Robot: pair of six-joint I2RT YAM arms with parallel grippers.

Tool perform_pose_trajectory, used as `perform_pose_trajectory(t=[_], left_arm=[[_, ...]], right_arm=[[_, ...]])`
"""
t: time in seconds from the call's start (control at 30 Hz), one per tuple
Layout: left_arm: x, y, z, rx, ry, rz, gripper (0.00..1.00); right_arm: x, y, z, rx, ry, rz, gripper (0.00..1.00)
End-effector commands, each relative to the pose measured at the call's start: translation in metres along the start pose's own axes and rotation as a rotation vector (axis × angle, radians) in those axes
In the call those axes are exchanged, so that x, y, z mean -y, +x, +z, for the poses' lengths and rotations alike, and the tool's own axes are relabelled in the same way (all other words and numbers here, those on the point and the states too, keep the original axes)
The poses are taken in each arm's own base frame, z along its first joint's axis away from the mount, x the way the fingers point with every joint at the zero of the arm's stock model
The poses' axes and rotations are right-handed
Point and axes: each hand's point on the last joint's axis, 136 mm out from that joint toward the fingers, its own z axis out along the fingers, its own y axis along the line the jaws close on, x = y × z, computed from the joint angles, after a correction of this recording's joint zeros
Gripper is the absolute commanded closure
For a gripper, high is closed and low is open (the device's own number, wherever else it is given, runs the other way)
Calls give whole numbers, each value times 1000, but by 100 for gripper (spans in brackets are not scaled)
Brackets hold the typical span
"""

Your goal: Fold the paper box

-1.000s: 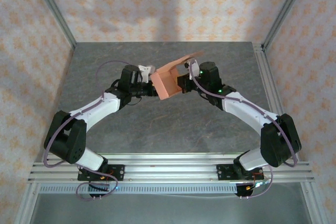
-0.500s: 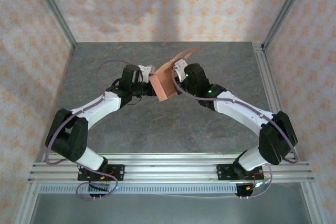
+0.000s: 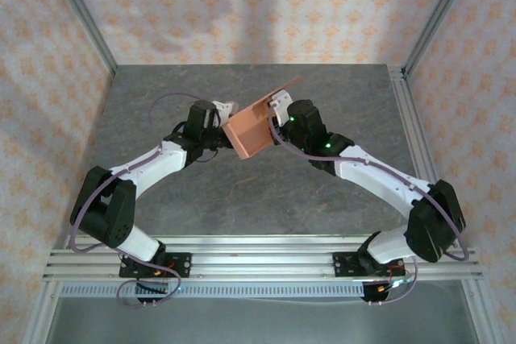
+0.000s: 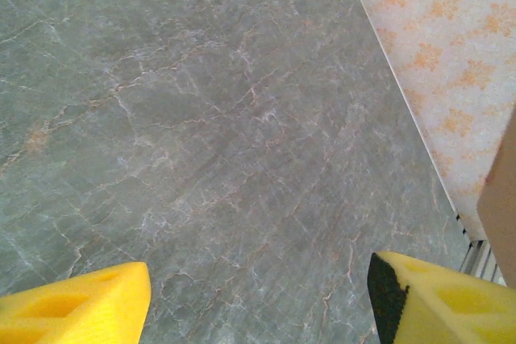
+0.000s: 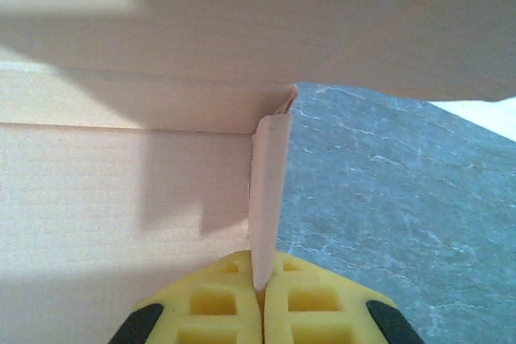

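Above the table (image 3: pixel 242 191), the paper box (image 3: pixel 251 128) looks half folded with a flap unclosed, pinched in the right gripper (image 5: pixel 260 288) while the left gripper (image 4: pixel 258 300) gapes empty.

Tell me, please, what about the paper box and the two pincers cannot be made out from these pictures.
Top view: whether the left pincer touches the paper box; the box hides its fingertips.
Left wrist view: the box is cut off by the right edge; its shape is unclear.
Right wrist view: the right pincer is shut on a card panel, but the card is too near; which panel is unclear.
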Motion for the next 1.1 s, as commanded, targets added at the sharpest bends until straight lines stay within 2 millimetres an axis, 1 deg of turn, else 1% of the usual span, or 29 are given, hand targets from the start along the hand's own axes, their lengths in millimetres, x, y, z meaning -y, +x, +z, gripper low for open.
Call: perform_pose_trajectory(t=[0.0,0.1,0.2,0.3,0.4,0.53,0.7,0.77,0.83,0.93,1.07], left_arm=[[23,-11,3,38,105,45,27],[37,-11,8,32,156,45,27],[53,-8,9,19,190,72,27],[66,-6,8,11,219,95,26],[73,-8,6,22,230,100,26],[78,-14,1,42,242,102,26],[88,-31,-4,84,251,115,26],[91,-35,-4,94,253,120,26],[89,-35,-3,87,242,125,26],[78,-27,1,63,195,137,26],[53,-8,10,27,125,142,24]], right_arm=[[-8,-18,-11,100,-92,84,94],[-9,-24,-16,139,-129,123,94],[-11,-26,-17,155,-148,140,93],[-12,-24,-16,153,-154,140,94],[-12,-21,-13,145,-153,131,94],[-16,-10,-6,97,-146,89,94],[-19,12,12,1,-73,-5,94],[-18,13,15,-5,-58,-15,94],[-17,10,15,8,-52,-7,94],[-14,3,10,33,-35,-1,94],[-5,-2,4,58,-7,26,92]])
